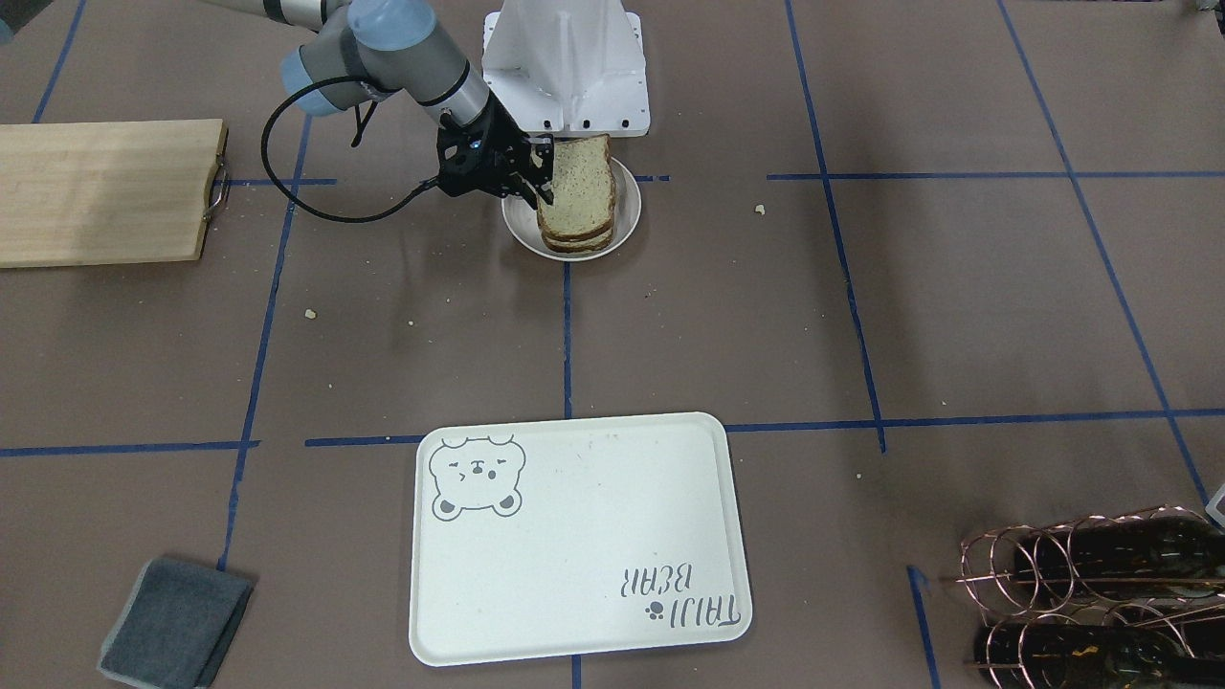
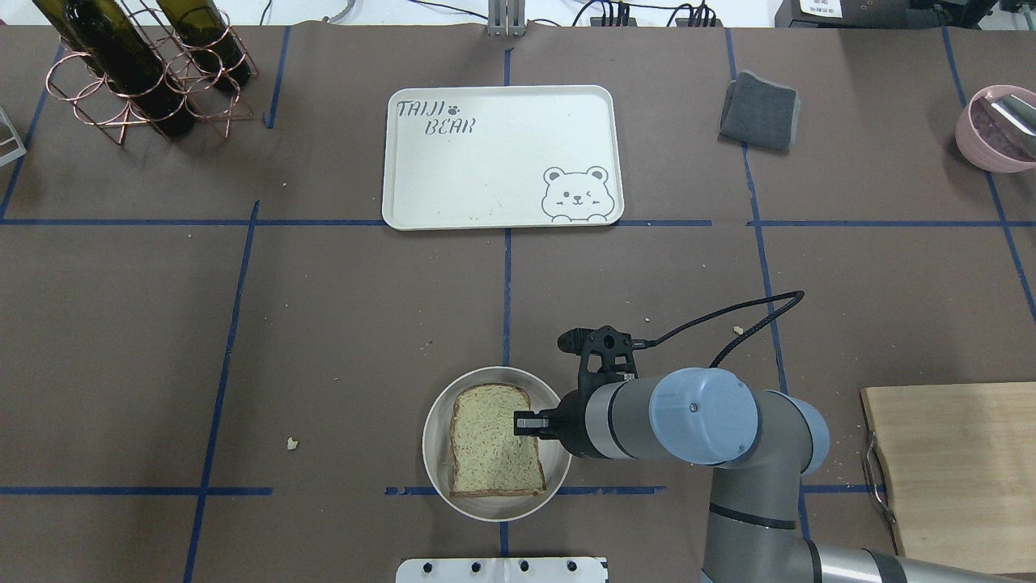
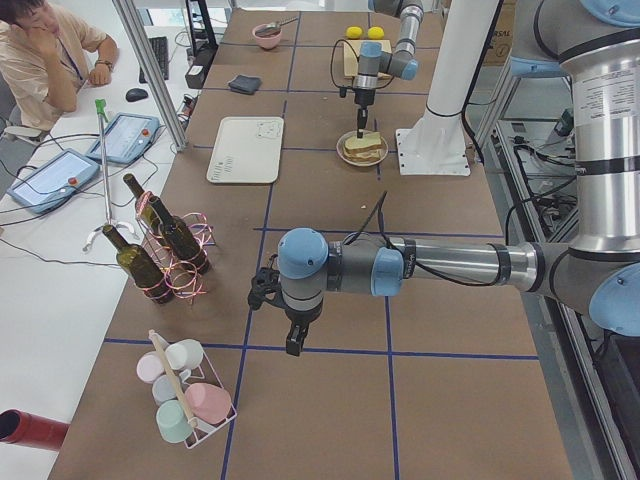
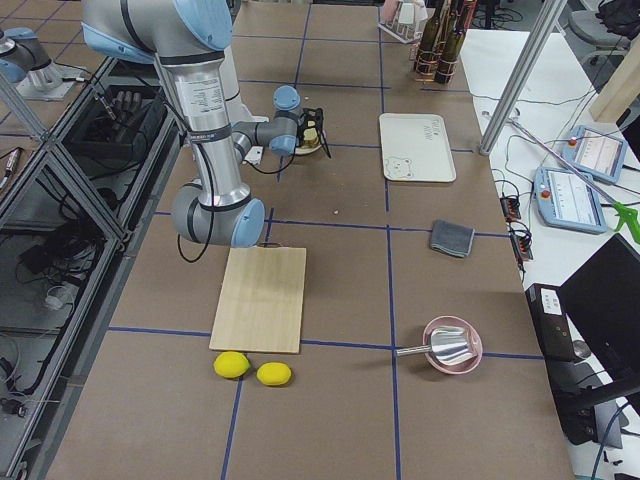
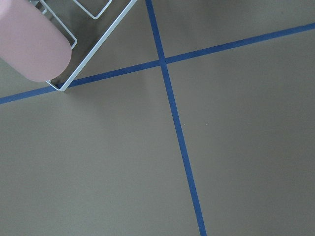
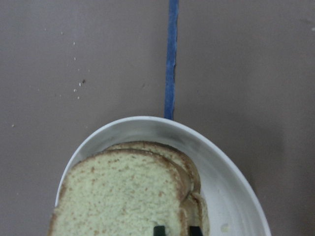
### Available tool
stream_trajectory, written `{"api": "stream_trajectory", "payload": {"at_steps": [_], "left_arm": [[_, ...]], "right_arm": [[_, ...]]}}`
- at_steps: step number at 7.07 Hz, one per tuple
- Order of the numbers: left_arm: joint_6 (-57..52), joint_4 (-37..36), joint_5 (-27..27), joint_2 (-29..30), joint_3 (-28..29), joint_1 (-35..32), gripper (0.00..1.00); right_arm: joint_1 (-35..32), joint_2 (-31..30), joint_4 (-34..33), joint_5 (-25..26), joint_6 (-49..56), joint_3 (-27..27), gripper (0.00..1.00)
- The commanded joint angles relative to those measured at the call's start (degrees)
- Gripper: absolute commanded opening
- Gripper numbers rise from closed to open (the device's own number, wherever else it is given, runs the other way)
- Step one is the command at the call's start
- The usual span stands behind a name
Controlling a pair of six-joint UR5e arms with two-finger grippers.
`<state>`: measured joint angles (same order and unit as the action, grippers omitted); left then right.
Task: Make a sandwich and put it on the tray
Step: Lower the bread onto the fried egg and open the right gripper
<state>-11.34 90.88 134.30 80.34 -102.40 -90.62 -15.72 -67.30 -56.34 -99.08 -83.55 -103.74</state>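
Note:
The sandwich (image 1: 577, 196) is a stack of brown-crusted bread slices on a small round plate (image 1: 622, 225) near the robot's base. The egg is hidden. My right gripper (image 1: 544, 187) is at the stack's edge, shut on the top slice's crust, and that slice tilts up on the gripper's side. The right wrist view shows the fingertips (image 6: 158, 230) pinching the top slice (image 6: 123, 196). The cream bear tray (image 1: 574, 536) lies bare across the table. My left gripper (image 3: 293, 345) hangs over bare table far from the plate; I cannot tell whether it is open or shut.
A wooden cutting board (image 2: 955, 470) lies to the right of the plate. A grey cloth (image 2: 759, 111) and a pink bowl (image 2: 995, 125) are at the far right, and a wire rack of wine bottles (image 2: 137, 73) at the far left. A rack of cups (image 3: 185, 400) stands by the left arm.

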Motion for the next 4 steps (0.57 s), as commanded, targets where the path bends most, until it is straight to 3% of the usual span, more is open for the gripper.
{"api": "stream_trajectory", "payload": {"at_steps": [1,2,4], "left_arm": [[0.00,0.00,0.00,0.00,0.09,0.00,1.00],[0.00,0.00,0.00,-0.18,0.09,0.00,1.00],[0.00,0.00,0.00,-0.18,0.09,0.00,1.00]], "right_arm": [[-5.17,1.19,-18.07,-5.28,0.66,-11.33,1.00],[-9.90,2.25,-24.89,-10.81,0.75,-14.10,1.00],[-17.39,1.47,-29.40,-14.99,8.26,-13.78,1.00]]}}
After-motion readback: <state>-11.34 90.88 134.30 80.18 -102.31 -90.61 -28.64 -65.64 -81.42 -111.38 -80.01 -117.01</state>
